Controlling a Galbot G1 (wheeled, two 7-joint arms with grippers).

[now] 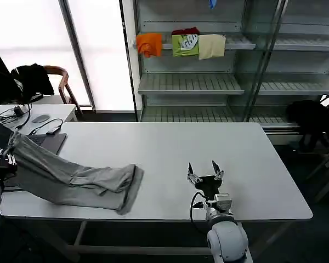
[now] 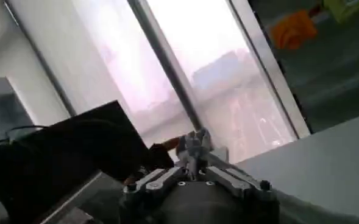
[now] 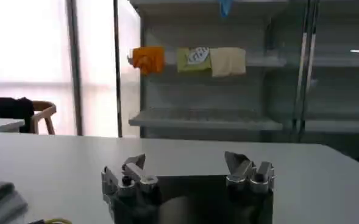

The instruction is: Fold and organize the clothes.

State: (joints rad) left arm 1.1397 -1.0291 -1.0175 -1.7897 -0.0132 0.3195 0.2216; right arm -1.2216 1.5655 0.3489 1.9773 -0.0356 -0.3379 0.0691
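Right gripper (image 1: 203,170): your right arm reaches up from the near edge of the white table (image 1: 170,148), claw pointing away from you, its two fingers spread wide and holding nothing. In the right wrist view the same claw (image 3: 188,167) sits low over bare tabletop, jaws apart.

Left gripper (image 1: 5,160): your left arm is at the table's left edge, raised, with one end of the grey garment (image 1: 71,178) draped up to it. In the left wrist view the fingers (image 2: 194,146) meet at the tips, but you cannot tell whether cloth is pinched between them.

Clothes on the table: one grey garment, crumpled lengthwise, running from the left gripper down onto the near-left tabletop.

Shelf items: five garments on the metal shelving (image 1: 236,82) behind the table – one orange (image 1: 149,43), one dark red, one green (image 1: 185,44), one beige (image 1: 211,46) and, at the top, one blue.

Surroundings: a laptop (image 1: 46,142) and cables to the left, a chair (image 1: 57,82) by the bright windows.
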